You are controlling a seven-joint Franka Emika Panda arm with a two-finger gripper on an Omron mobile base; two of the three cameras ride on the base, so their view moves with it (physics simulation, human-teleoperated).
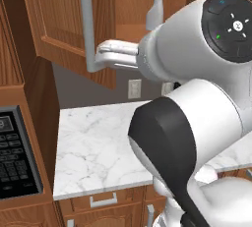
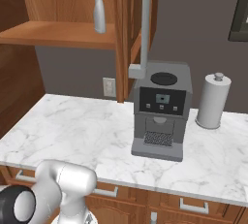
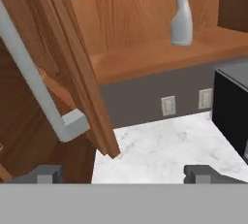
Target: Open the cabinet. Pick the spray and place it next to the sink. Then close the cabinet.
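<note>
Spray [image 3: 181,17] upright on open cabinet [image 3: 145,56] shelf; no legible txt.

The spray [image 1: 155,6] is cut off at its nozzle by the top edge in the left base view, and its base is hidden behind the arm. The cabinet [image 2: 58,5] is cropped above; the coffee machine [image 3: 231,109] is cropped at the right.

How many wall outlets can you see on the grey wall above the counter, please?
2. In the hand view, one outlet sits below the cabinet shelf, and a second beside it, next to the coffee machine. Others may be hidden.
</note>
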